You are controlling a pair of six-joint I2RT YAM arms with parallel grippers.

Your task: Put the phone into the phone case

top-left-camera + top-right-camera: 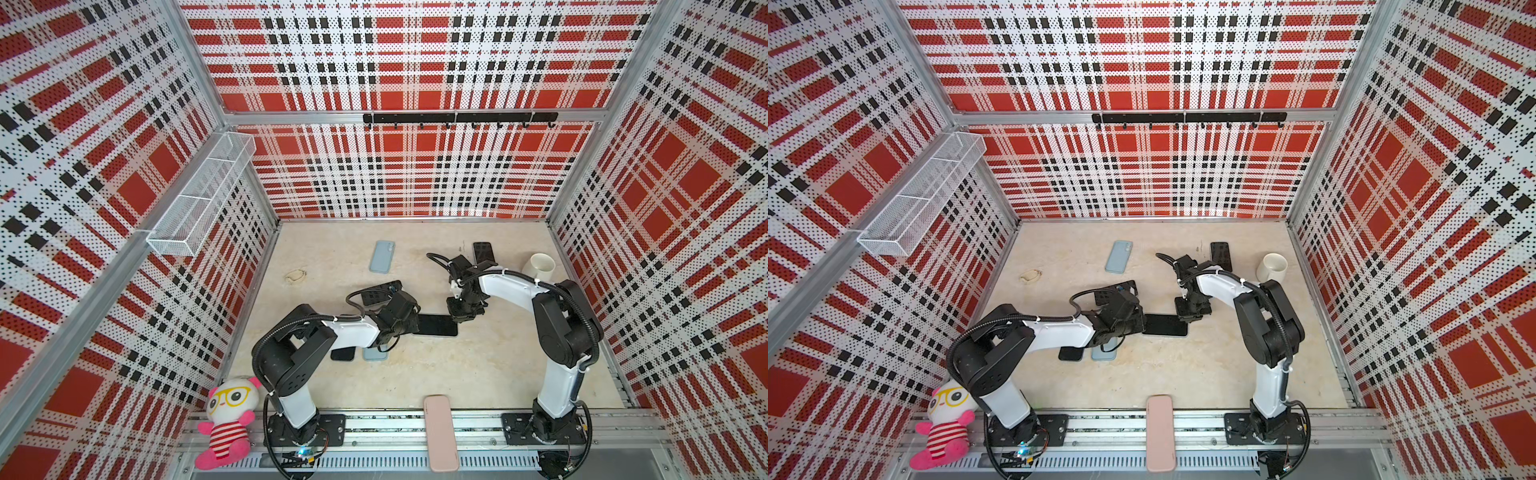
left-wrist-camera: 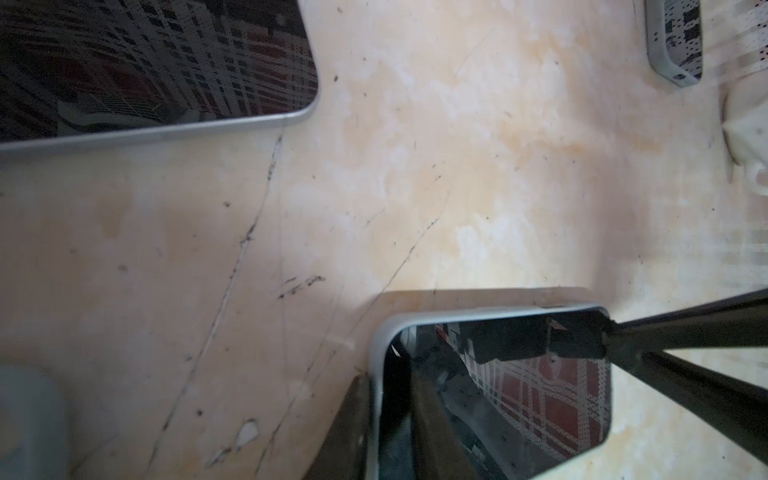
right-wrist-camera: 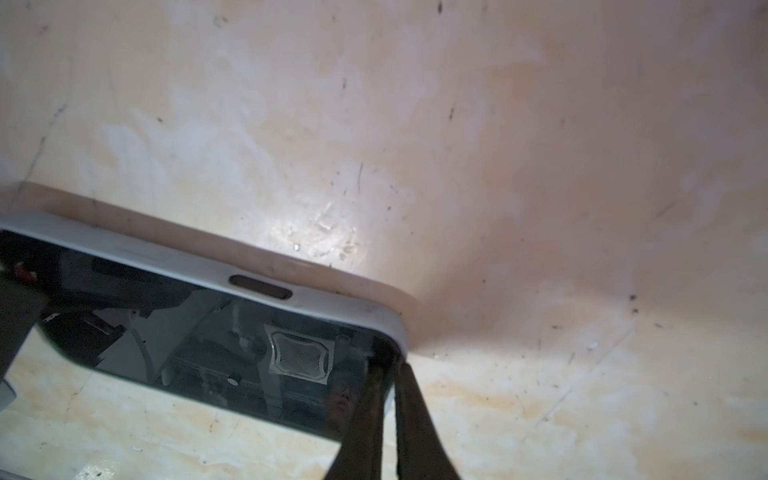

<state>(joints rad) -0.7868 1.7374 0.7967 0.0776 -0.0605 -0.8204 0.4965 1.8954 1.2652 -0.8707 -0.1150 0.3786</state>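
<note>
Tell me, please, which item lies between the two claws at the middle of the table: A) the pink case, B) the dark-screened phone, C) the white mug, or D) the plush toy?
B: the dark-screened phone lies flat, with the left claw at one end and the right claw at a corner of the other.

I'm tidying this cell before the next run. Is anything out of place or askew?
The pink case lies across the front rail, with only its far end on the table. The plush toy sits at that rail's left end, off the table. Nothing looks spilled or broken.
</note>
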